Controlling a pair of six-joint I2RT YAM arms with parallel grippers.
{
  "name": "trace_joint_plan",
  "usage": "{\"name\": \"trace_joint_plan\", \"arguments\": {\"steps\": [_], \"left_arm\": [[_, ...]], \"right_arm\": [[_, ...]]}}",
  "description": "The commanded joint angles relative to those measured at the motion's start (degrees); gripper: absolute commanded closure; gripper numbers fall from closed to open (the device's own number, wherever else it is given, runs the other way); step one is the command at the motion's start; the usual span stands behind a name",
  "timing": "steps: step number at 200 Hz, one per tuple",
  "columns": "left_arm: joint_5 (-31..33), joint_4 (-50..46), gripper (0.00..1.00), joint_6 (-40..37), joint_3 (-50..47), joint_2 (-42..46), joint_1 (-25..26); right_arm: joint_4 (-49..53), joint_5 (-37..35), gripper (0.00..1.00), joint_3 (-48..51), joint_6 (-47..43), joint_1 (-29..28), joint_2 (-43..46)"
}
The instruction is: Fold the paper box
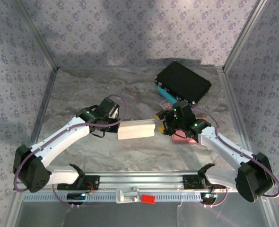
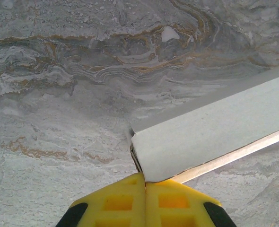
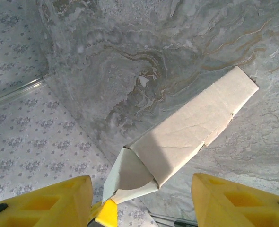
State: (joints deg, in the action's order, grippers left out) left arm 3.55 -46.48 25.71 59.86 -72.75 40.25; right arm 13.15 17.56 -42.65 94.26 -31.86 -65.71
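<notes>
Two ends of box point(image 1: 135, 129): one gripper at each.
Left gripper point(image 2: 145, 182): jaws together, seemingly nipping box corner.
Right gripper point(image 3: 139, 201): jaws apart, just short of box.
Box: off table point(image 1: 82, 94).

Fingers point(image 2: 116, 202) pressed together, touching paper box point(image 2: 210, 132) corner

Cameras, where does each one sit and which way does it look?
Top external: above and behind, looking down at the table; both arms show.
Left wrist: on the left arm, facing the paper box past the shut left gripper.
Right wrist: on the right arm, facing the box's other end past the open right gripper.
Both wrist views share the box.
</notes>
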Motion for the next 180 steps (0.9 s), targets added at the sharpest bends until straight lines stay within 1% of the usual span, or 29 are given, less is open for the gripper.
{"name": "trace_joint_plan", "arguments": {"steps": [1, 35, 64, 107, 133, 162, 180], "left_arm": [[0.95, -2.14, 0.97, 1.26, 0.79, 0.22, 0.73], [2.18, -2.01, 0.97, 2.57, 0.50, 0.41, 1.64], [2.76, -1.71, 0.97, 3.59, 0.17, 0.95, 2.09], [2.78, -1.49, 0.96, 4.32, 0.12, 1.14, 2.62], [2.78, -2.00, 0.91, 4.60, 0.60, 1.42, 2.73], [2.45, -2.34, 0.80, 5.38, 0.81, 2.69, 2.72], [1.83, -2.40, 0.71, 6.17, 1.26, 3.69, 2.73]], "right_arm": [[0.62, -1.12, 0.40, -0.66, 1.09, -1.23, 0.00], [-2.58, -1.56, 0.40, -0.35, 3.72, -2.08, -1.21], [-4.10, -1.22, 0.48, 0.74, 4.86, -2.79, -1.91], [-4.71, -1.55, 0.59, 1.26, 4.05, -2.42, -3.10], [-3.67, -1.26, 0.63, 1.32, 2.92, -2.35, -3.54], [-2.66, -0.91, 0.65, 2.30, 2.33, -2.25, -3.63], [-1.86, -0.86, 0.66, 2.66, 1.91, -2.15, -3.70]]}}
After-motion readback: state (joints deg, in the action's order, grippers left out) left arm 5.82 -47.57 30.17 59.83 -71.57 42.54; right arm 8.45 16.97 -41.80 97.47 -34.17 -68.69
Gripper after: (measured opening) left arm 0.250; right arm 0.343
